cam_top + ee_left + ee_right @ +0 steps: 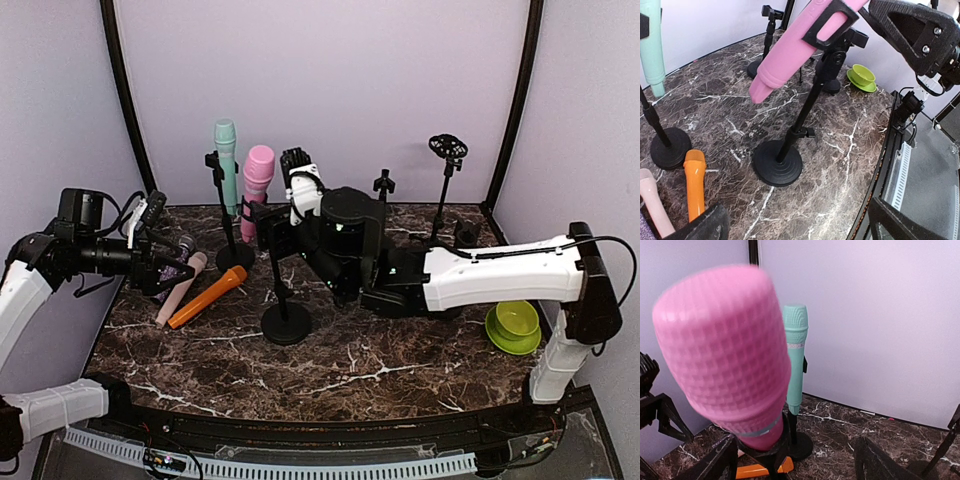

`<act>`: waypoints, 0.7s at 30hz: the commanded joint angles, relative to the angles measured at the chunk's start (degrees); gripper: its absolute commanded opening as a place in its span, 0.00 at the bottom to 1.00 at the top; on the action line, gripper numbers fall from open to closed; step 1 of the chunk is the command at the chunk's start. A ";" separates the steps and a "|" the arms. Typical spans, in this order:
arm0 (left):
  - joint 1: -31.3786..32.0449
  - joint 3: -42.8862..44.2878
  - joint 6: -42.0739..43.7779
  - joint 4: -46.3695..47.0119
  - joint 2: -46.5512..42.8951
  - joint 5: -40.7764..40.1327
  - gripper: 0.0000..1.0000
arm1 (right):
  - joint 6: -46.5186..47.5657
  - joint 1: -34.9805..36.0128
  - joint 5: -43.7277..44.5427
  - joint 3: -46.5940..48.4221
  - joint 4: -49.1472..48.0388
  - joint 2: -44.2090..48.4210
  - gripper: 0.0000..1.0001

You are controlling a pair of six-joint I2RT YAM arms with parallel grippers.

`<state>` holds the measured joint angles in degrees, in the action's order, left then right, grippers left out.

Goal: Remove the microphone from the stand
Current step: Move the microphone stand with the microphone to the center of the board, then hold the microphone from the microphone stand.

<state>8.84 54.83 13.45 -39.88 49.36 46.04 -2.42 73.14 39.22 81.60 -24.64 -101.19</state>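
Top external, pink microphone [258,178]: clipped in the stand [286,324], head up, right next to the right gripper [296,162].
Top external, right gripper: up at mic-head height. Honestly can't tell from this angle whether its fingers touch the mic.
Top external, left gripper [170,265]: well up over the left end of the table [400,350]. An orange microphone [208,296] and a pale pink microphone [178,292] lie just past its fingers.
Top external, mint microphone [226,160]: upright in its own holder, farther from the right gripper than the pink one.
Top external, green bowl [513,322]: well apart from both grippers.
Left wrist, left fingers [702,225]: spread wide with nothing held, one tip in each bottom corner.
Left wrist, stand: the round base sits out ahead, between the two fingers. The clip up top holds the pink microphone tilted, tail end down.
Left wrist, orange microphone: flat on the table, just beyond the finger at bottom left.
Right wrist, right fingers [715,462]: wide apart, not clamped on anything.
Right wrist, pink microphone: the head fills the near view above the fingers, closer to the one at picture-left.
Right wrist, mint microphone: upright, well beyond the fingers.
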 commanded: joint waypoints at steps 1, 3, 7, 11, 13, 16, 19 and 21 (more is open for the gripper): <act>0.11 -4.15 -7.92 10.95 -1.02 7.63 0.99 | 0.57 0.35 -2.28 2.72 1.06 3.33 0.82; 1.10 -6.09 -10.81 16.60 -0.94 9.00 0.99 | 2.49 0.38 -4.29 4.42 1.45 3.17 0.83; 6.29 -10.00 -17.64 28.19 -1.50 6.77 0.99 | 5.07 0.15 -6.78 8.27 3.16 1.35 0.85; 12.02 -12.02 -21.80 36.11 0.67 2.49 0.99 | 5.67 -0.38 -6.95 12.76 5.09 -1.47 0.86; 14.07 -12.42 -24.15 39.84 3.01 0.26 0.99 | 5.67 -0.66 -7.28 14.05 5.20 -2.48 0.86; 17.05 -12.64 -25.86 46.17 5.96 -1.61 0.99 | 5.96 -1.10 -6.90 15.73 5.76 -3.96 0.84; 19.66 -12.28 -24.39 51.32 8.48 -3.17 0.99 | 6.77 -1.13 -6.14 16.52 5.64 -4.61 0.79; 20.62 -11.92 -22.47 53.86 10.11 -5.87 0.96 | 6.90 -1.14 -5.32 16.42 5.09 -4.36 0.74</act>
<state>27.40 42.89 -9.74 3.18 57.82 44.71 3.33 72.36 32.80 96.12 -18.94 -105.30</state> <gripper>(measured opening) 0.980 0.789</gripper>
